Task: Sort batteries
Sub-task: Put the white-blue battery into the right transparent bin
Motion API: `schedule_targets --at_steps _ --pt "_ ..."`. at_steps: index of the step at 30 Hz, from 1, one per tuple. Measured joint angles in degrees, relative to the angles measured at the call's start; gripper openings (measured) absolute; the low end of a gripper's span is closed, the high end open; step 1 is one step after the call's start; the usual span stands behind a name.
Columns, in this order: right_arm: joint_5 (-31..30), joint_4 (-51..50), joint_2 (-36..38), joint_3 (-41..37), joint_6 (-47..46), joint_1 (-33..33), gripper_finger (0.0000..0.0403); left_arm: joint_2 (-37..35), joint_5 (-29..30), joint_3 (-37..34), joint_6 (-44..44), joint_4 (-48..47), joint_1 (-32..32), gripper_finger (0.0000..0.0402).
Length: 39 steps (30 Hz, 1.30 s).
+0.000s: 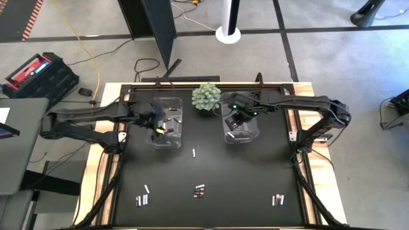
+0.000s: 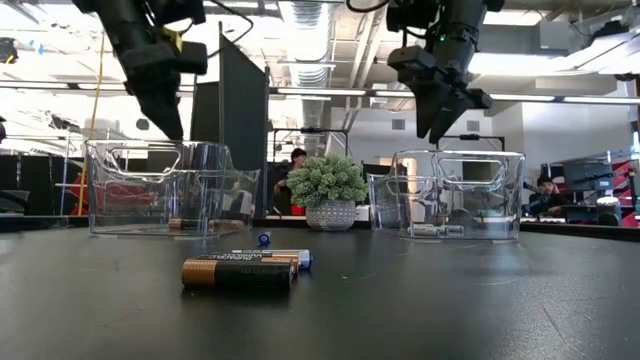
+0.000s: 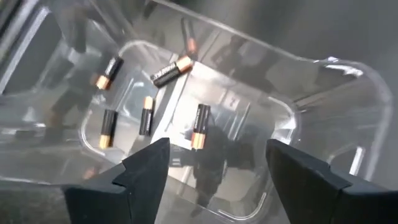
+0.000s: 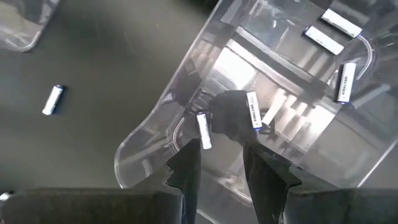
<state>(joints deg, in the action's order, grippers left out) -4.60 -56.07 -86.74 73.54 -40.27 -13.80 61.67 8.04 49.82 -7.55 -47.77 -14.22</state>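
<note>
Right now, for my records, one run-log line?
left gripper: open over left bin | right gripper: over right bin | loose batteries remain

Dark, copper-tipped batteries (image 3: 149, 115) flat inside left clear bin (image 3: 323, 112)

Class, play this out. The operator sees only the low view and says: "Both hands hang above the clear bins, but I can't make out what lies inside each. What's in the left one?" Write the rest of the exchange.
Observer: The left wrist view looks down into the left bin. Dark batteries with copper ends lie on its floor, and the left hand above it is open and empty.
Operator: And the right bin?
Observer: The right bin holds pale silver batteries, below the right hand.
Operator: What remains on the table?
Observer: From above, loose batteries lie in three small groups near the front edge, with one lone battery mid-table.
</note>
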Motion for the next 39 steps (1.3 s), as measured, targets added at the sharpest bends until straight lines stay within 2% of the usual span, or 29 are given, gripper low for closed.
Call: schedule_targets --at_steps 4,10,13,17,21,27,33,39 --pt "-1.52 -0.01 1.69 0.00 4.15 0.01 0.0136 2.21 0.18 0.00 -5.80 1.08 0.00 0.0261" --pt "-3.10 0.02 4.90 -0.81 14.80 0.13 0.0136 2.34 5.33 0.74 -23.29 1.83 0.00 0.0259" --pt "-3.13 2.13 9.14 -6.37 18.65 -1.31 0.0136 2.58 6.37 2.81 -31.10 1.95 0.79 0.0259" --pt "-3.08 3.68 17.83 -15.23 19.34 -3.04 0.0136 5.61 10.12 6.99 -41.06 2.34 4.55 0.0259" --pt "-3.02 6.06 27.72 -21.10 19.34 -3.19 0.0136 12.62 14.57 13.77 -47.75 2.44 9.33 0.0259" --pt "-2.99 5.79 38.59 -24.48 19.34 -3.04 0.0136 27.25 19.18 27.21 -53.86 2.10 13.59 0.0258" --pt "-2.82 2.47 44.96 -25.29 19.03 -3.06 0.0136 40.55 19.18 42.13 -57.62 -4.91 15.37 0.0258" --pt "-2.82 -3.90 47.67 -25.29 17.12 -3.19 0.0136 48.34 19.15 53.81 -58.23 -14.61 16.57 0.0258"
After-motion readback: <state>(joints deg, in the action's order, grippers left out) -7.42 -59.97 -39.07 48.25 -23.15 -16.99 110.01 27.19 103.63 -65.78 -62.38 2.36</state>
